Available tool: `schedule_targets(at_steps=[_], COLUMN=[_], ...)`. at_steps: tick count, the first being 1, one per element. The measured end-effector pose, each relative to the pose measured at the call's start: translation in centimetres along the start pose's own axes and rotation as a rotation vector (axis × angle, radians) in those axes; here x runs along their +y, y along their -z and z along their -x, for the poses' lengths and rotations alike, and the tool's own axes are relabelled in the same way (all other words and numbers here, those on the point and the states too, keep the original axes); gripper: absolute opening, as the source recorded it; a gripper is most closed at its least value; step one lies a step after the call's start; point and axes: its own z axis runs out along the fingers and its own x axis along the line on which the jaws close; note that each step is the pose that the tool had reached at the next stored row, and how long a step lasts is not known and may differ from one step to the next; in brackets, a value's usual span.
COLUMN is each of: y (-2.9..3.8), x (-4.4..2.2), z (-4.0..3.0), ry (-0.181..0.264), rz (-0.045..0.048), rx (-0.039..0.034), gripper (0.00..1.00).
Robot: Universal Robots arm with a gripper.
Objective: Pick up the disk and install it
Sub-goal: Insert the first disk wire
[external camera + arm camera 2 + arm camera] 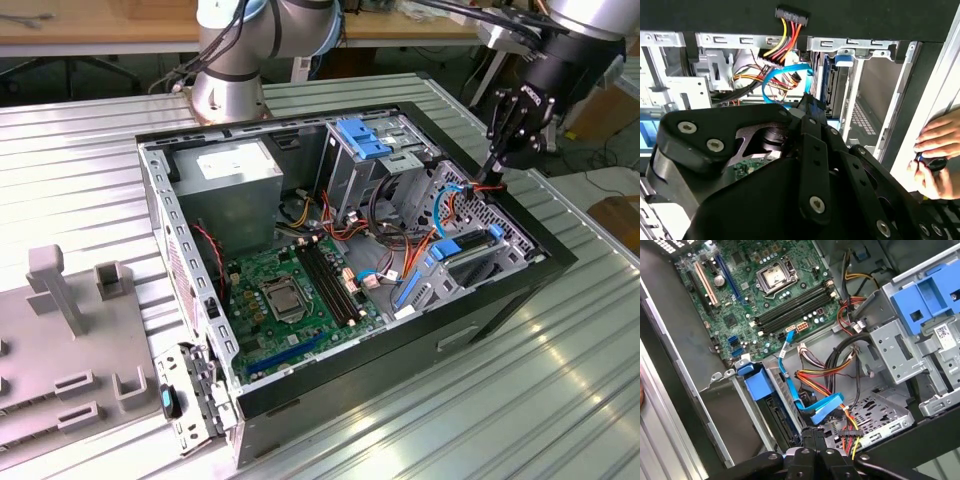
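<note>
Here the tool (494, 176) hangs over the edge of the open computer case (400, 368), fingers drawn narrow just beside a blue cable (826, 414). The disk (472, 258) sits on edge in the bay nearby.

The black end effector (812, 442) sits just beside the blue flat cable (826, 410) and coloured wires (815, 376), near the blue-railed disk (775, 410) standing in its bay, with the green motherboard (755, 300) beyond.
</note>
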Motion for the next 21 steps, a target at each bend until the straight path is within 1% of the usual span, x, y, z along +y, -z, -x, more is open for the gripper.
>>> schedule_targets(at_steps=[2,7,9,11,14,15,16,18,19,20,21], y=[-0.04,-0.18,-0.19,-0.21,-0.25,-0.27,-0.29,-0.29,-0.3,-0.3,-0.31], x=[-0.25,-0.67,-0.74,-0.77,-0.84,-0.85,-0.85,-0.85,-0.85,-0.85,-0.85], z=[0.29,0.76,0.85,0.88,0.93,0.94,0.95,0.96,0.97,0.97,0.98], ry=[-0.04,-0.129,-0.16,-0.181,-0.24,-0.253,-0.267,-0.282,-0.292,-0.304,-0.325], rz=[0.003,0.01,0.0122,0.0135,0.017,0.0156,0.0079,-0.0054,-0.0147,-0.0191,-0.0196], rx=[0.0005,0.0012,0.0018,0.0024,0.0046,0.0067,0.0056,-0.0031,-0.0101,-0.0136,-0.0144], gripper=[0.11,0.11,0.11,0.11,0.11,0.11,0.11,0.11,0.11,0.11,0.11])
